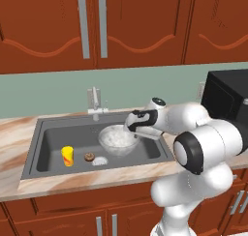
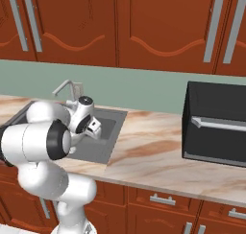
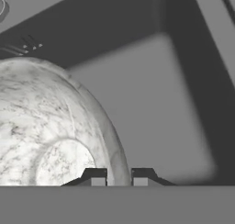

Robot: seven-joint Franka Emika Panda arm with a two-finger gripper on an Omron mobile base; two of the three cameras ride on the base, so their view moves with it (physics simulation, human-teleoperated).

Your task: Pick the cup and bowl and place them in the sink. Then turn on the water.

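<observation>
The mottled grey-white bowl (image 1: 116, 138) is inside the dark grey sink (image 1: 48, 128), right of its middle. My gripper (image 1: 132, 133) is shut on the bowl's right rim. In the hand view the rim of the bowl (image 3: 50, 126) passes between my fingertips (image 3: 95, 177), with the gripper (image 3: 119, 178) closed on it. I cannot tell whether the bowl touches the sink floor. The yellow cup (image 1: 67, 155) stands upright on the sink floor at the left. The water is out of view at the faucet (image 1: 95, 104).
A small brown round thing (image 1: 89, 157) and a pale patch lie on the sink floor between cup and bowl. A black microwave (image 2: 216, 127) stands on the marbled counter (image 2: 149, 156) to the right. Red-brown cabinets hang above.
</observation>
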